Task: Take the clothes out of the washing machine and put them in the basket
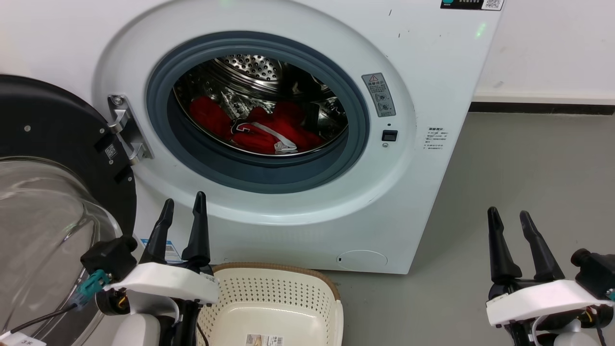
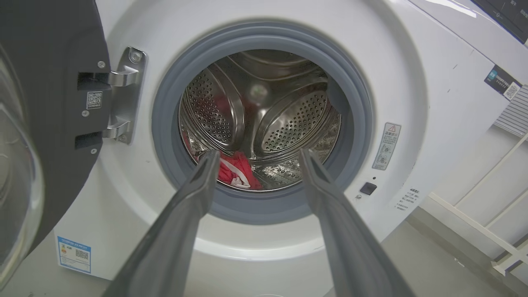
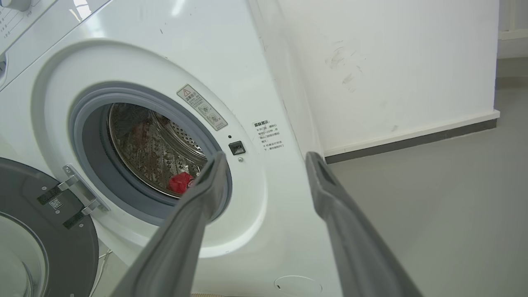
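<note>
The white washing machine (image 1: 423, 72) stands ahead with its door (image 1: 53, 158) swung open to the left. Red clothes (image 1: 262, 129) with white trim and a letter logo lie in the bottom of the steel drum, also seen as the clothes (image 2: 235, 169) in the left wrist view and the clothes (image 3: 180, 182) in the right wrist view. The cream basket (image 1: 331, 290) sits on the floor right below the port. My left gripper (image 1: 183, 205) is open and empty, beside the basket's left rim, below the port. My right gripper (image 1: 509, 215) hangs open and empty over the floor to the machine's right.
The bulging clear door glass (image 1: 38, 230) crowds my left arm's outer side. Grey floor (image 1: 519, 182) spreads to the right of the machine, bounded by a white wall (image 3: 392, 62) with a dark skirting. A white rail frame (image 2: 495, 231) stands beyond the machine's far side.
</note>
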Available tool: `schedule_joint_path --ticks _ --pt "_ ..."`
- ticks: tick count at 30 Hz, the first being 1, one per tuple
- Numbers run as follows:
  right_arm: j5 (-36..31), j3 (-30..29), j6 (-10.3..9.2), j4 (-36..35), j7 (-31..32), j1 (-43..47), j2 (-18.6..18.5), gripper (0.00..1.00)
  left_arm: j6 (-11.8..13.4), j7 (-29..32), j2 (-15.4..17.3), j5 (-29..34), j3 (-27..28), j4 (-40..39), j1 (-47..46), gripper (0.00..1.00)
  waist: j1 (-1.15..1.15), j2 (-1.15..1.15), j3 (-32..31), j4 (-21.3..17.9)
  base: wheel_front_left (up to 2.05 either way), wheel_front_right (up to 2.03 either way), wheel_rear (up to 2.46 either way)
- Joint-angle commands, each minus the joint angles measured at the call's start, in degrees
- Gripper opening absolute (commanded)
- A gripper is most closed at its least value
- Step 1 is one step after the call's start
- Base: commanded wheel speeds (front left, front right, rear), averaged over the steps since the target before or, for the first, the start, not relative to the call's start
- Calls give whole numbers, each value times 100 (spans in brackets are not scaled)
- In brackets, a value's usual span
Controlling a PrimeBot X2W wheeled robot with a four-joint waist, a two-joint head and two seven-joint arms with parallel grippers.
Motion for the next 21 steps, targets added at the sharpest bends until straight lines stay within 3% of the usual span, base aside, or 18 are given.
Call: schedule_joint_path --ticks 1,21 --pt "-224 7 0 -77 -52 51 1 100 16 -55 20 218 -20 -20 -105 100 0 0 -3 7 0 0 0" --pt "-1415 -52 0 -121 -75 174 2 100 47 -312 133 1407 -223 193 -160 100 0 0 -34 58 0 0 0"
